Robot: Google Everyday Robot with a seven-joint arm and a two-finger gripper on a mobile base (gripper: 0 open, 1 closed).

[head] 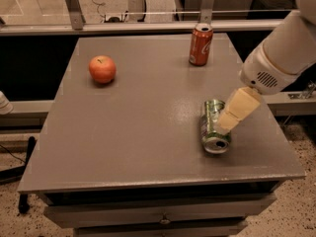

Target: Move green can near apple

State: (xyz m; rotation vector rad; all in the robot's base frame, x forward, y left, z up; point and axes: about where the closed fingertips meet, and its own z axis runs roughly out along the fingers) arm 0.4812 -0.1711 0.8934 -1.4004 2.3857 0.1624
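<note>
Green can (210, 120): lying on its side, right-front part of the table, long axis running roughly front-to-back. Silver top w/ the opening faces the front edge.
Apple (102, 69): far-left part of the table, resting stem dimple up – well apart from the green can, diagonally across the top.
Gripper (226, 124): beige, coming in from the right, slanted down & leftward. Its tip overlaps the green can's right flank near the middle of the can. Touching or just in front of it – can't tell.
Gripper state: spread or closed up can't be made out; only one beige piece is visible.
Arm (276, 58): big white housing w/ a small vent grille, above & to the right of the gripper, partly past the table's right edge.
Cola can (200, 44): red-orange, upright, near the far edge, right of centre; apart from the green can.
Table (138, 127): grey flat top w/ a drawer front (160, 216) below the front edge.
Background: pale metal rail (98, 27) running behind the far edge, speckled floor (291, 211) at the right.
</note>
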